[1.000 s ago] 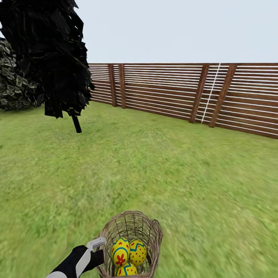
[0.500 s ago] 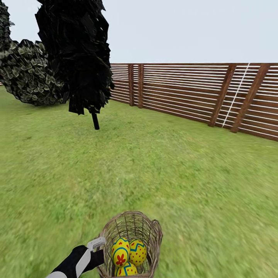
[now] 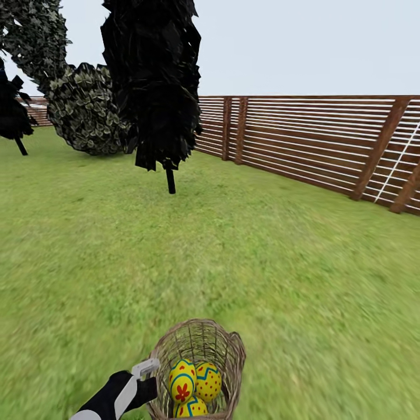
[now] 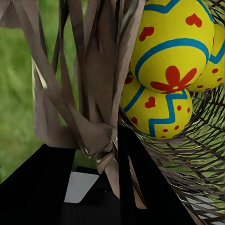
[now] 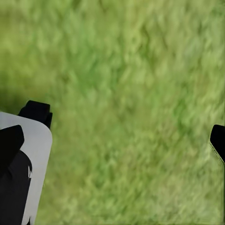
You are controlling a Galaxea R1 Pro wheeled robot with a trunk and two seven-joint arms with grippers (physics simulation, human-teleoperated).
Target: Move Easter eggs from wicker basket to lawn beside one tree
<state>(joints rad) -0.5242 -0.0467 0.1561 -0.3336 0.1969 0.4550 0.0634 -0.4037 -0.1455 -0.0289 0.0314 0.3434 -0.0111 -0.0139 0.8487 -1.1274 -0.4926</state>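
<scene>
The wicker basket (image 3: 201, 341) hangs low in front of me in the head view, above the lawn (image 3: 245, 251). My left gripper (image 3: 150, 386) is shut on its braided rim. Three yellow Easter eggs (image 3: 182, 379) (image 3: 208, 379) (image 3: 191, 409) lie together inside it. In the left wrist view the black fingers (image 4: 47, 168) clamp the wicker strands (image 4: 101, 93), with the eggs (image 4: 173, 42) (image 4: 157, 115) just behind them. My right gripper (image 5: 126, 124) is open over bare grass, holding nothing. The pale-trunked tree is out of view.
A thin dark-trunked, black-leaved tree (image 3: 154, 81) stands ahead on the left, with a round leafy bush (image 3: 87, 111) behind it and another dark tree (image 3: 11, 111) at the far left. A brown slat fence (image 3: 315, 140) runs along the right. Open grass lies between.
The whole picture has slid to the right, so the camera has turned left; a second dark tree came into view. Basket, eggs and left gripper keep their place.
</scene>
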